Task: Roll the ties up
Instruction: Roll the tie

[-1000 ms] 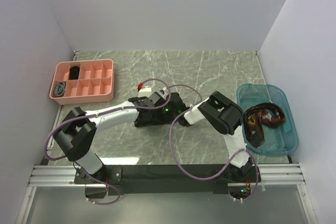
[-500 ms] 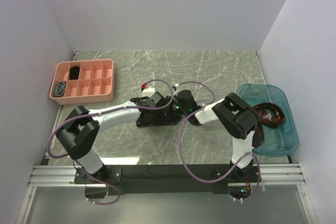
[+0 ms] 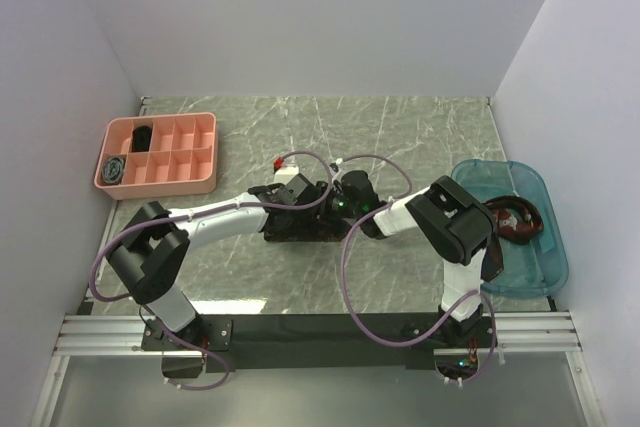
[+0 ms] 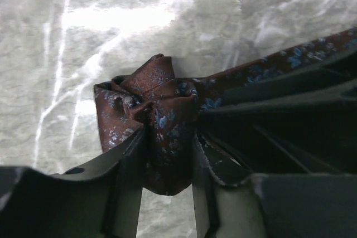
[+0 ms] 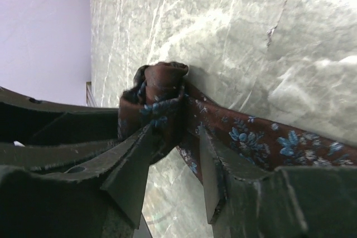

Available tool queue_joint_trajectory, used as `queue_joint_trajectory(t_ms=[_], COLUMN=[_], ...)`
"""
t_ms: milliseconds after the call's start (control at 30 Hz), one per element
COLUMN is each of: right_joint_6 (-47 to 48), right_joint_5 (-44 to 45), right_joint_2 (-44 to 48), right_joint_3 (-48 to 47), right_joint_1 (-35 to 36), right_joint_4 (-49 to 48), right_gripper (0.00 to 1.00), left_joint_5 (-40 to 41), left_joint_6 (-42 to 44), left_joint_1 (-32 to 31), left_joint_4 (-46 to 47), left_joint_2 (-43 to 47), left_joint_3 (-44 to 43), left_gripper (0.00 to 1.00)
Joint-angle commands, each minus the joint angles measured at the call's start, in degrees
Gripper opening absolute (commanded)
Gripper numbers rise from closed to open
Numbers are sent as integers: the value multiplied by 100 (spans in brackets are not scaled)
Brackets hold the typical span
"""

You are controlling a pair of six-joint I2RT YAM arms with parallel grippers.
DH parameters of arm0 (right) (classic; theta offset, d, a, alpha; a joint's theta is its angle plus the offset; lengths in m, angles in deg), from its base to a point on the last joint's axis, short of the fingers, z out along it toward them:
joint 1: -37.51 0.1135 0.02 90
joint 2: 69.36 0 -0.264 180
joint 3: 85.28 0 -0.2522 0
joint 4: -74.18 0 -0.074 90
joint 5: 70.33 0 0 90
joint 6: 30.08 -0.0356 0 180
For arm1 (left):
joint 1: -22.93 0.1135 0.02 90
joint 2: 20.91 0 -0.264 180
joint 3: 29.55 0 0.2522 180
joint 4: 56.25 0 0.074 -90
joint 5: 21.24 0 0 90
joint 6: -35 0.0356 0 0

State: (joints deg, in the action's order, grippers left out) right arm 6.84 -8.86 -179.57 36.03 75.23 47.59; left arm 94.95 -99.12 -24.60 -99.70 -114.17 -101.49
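Observation:
A dark brown-maroon tie with small blue flowers lies at mid table, its end wound into a small coil (image 4: 159,101). My left gripper (image 4: 168,137) is shut on that coil, a finger pressing each side. The same coil (image 5: 162,85) appears in the right wrist view, with the flat strip (image 5: 256,137) running off to the right. My right gripper (image 5: 177,135) stands open around the coil's edge, table showing between its fingers. From above, both grippers (image 3: 322,202) (image 3: 338,205) meet tip to tip over the dark tie (image 3: 300,232). More ties (image 3: 520,222) lie in the blue bin.
A pink divided tray (image 3: 158,154) at the back left holds a black coil (image 3: 143,136) and a grey-blue coil (image 3: 115,168). A clear blue bin (image 3: 556,247) sits at the right edge. Purple cables loop over both arms. White walls close in three sides.
The right gripper's jaws have spread apart from a closed grip on the coil, after the right arm shifted right. The left gripper's hold has eased a little but stays on the coil.

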Motion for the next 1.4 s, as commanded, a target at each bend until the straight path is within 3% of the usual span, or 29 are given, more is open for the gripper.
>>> queue_joint_trajectory(t_ms=[0, 300, 567, 900, 1033, 1367], right_joint_6=[70, -10, 333, 298, 447, 746], right_joint_5=[-126, -266, -714, -1330, -1374, -1602], right_joint_2=[202, 316, 281, 18, -26, -290], right_joint_3=[-42, 221, 107, 10, -95, -402], right_joint_1=[8, -247, -273, -264, -221, -185], right_joint_4=[-244, -490, -411, -1017, -895, -359], right_gripper=[48, 51, 55, 56, 56, 57], left_joint_5=[-492, -624, -862, -1152, -1309, -1336], left_joint_6=[0, 9, 123, 281, 369, 641], left_joint_1=[-64, -81, -81, -81, -81, -81], left_joint_4=[271, 394, 763, 1150, 1396, 1484], left_joint_2=[35, 44, 211, 360, 466, 483], left_joint_3=[52, 78, 183, 262, 359, 351], left_gripper=[41, 53, 80, 85, 91, 88])
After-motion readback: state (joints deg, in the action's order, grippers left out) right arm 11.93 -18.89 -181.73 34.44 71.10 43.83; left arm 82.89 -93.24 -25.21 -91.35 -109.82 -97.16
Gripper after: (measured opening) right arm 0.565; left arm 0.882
